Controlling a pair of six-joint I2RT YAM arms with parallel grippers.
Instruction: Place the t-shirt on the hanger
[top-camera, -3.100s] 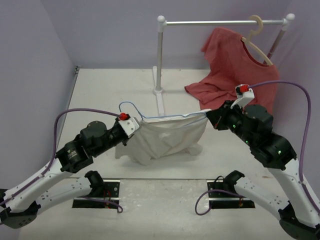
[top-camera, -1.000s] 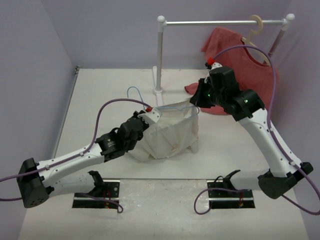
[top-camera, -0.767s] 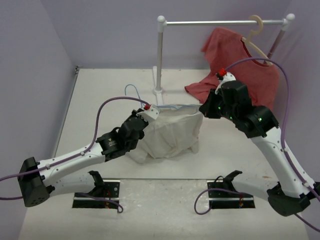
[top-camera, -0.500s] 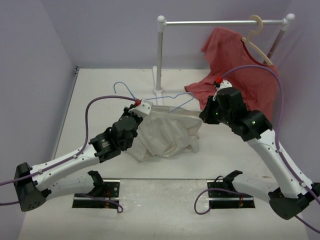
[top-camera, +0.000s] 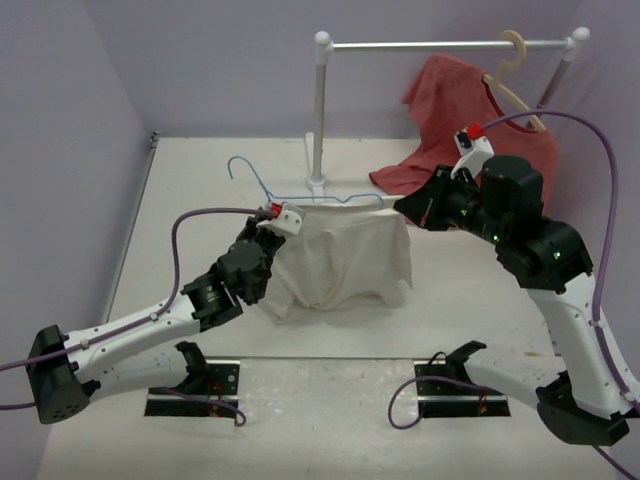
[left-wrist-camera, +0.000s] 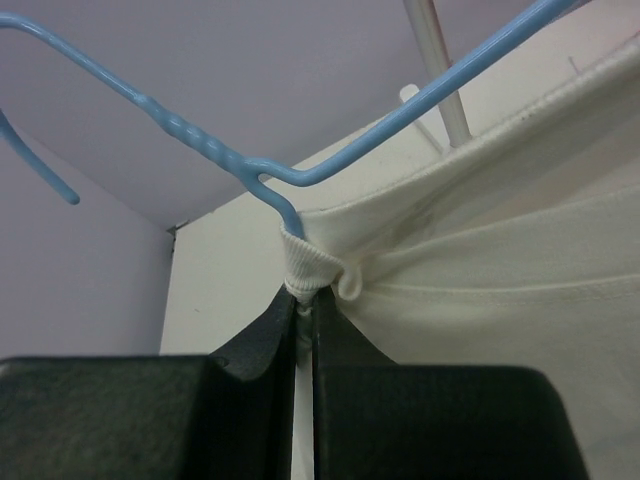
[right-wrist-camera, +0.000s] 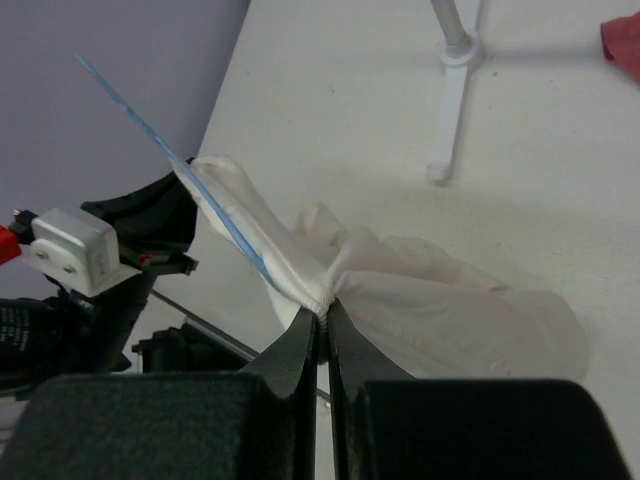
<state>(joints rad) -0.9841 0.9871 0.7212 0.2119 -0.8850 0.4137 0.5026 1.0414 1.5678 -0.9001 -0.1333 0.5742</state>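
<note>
The cream-white t-shirt (top-camera: 340, 255) hangs stretched between my two grippers, its top edge taut and nearly level above the table. My left gripper (top-camera: 283, 222) is shut on the shirt's ribbed edge (left-wrist-camera: 305, 270) at the left end. My right gripper (top-camera: 402, 207) is shut on a bunched edge of the t-shirt (right-wrist-camera: 430, 300) at the right end. The light-blue wire hanger (top-camera: 300, 197) runs along the top edge, with its hook (top-camera: 240, 165) sticking out up and to the left. In the left wrist view the hanger (left-wrist-camera: 330, 170) enters the fabric just above my left gripper (left-wrist-camera: 305, 298). In the right wrist view the hanger (right-wrist-camera: 190, 175) slips into the cloth above my right gripper (right-wrist-camera: 322, 312).
A white clothes rack (top-camera: 320, 110) stands at the back, its foot (top-camera: 318, 185) just behind the shirt. A red t-shirt (top-camera: 470, 120) droops from a beige hanger (top-camera: 515, 70) on the rail at the right. Lilac walls close in the left and back.
The right gripper has risen a little and pulled the shirt's top edge taut and level. The hanger now lies along that edge, its hook farther left and higher.
</note>
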